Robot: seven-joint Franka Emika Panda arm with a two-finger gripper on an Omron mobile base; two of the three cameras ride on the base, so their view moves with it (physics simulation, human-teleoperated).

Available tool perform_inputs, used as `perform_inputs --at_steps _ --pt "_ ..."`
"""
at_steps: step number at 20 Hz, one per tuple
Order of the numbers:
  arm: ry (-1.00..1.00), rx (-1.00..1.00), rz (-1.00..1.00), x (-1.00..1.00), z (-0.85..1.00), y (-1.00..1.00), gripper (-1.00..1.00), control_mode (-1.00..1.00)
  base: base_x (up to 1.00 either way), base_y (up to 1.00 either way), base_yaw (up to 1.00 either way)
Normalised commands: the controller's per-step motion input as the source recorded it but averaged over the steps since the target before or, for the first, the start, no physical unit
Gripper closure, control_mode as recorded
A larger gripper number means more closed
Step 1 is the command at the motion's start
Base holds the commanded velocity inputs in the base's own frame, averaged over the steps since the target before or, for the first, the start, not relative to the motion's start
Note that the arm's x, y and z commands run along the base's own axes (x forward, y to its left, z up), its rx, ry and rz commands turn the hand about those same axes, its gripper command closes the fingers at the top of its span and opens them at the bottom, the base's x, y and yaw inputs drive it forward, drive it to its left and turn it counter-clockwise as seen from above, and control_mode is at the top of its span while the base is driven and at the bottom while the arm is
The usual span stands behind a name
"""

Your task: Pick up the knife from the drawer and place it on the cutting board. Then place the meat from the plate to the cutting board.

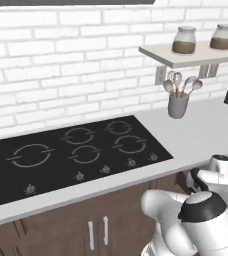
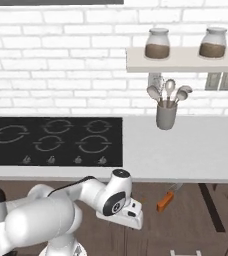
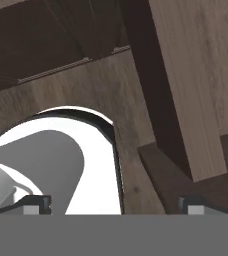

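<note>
Orange-red marks the knife [image 2: 166,200] handle you want: it lies in the open drawer [image 2: 186,210] below the table [image 2: 186,150], down and right of the black cooktop [image 2: 56,140]. Your hand [image 2: 131,212] hangs under the cooktop's right end, left of the knife and apart from it, fingertips [image 3: 36,202] spread, gripping nothing.

2 jars [image 2: 157,44], 1 utensil holder [image 2: 166,115], 1 knife [image 2: 166,199], 1 cooktop [image 1: 76,150].
</note>
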Motion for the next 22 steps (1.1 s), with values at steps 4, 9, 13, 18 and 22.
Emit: perform_inputs --at_steps 4,9,13,18,22 --pt "0.00 0.00 0.00 0.00 0.00 0.00 -1.00 1.00 0.01 -0.19 -0.15" --pt "0.00 0.00 0.00 0.00 0.00 0.00 -1.00 1.00 -0.03 -0.21 -0.09" --pt "0.00 0.03 -0.11 0.00 0.15 -0.07 -1.00 -1.00 0.00 0.00 0.00" --pt "0.04 0.01 -0.01 0.71 0.53 -0.08 -1.00 -1.00 0.00 0.00 0.00" --pt "0.11 0.02 -0.06 1.00 0.26 -0.43 -1.00 -1.00 0.00 0.00 0.00"
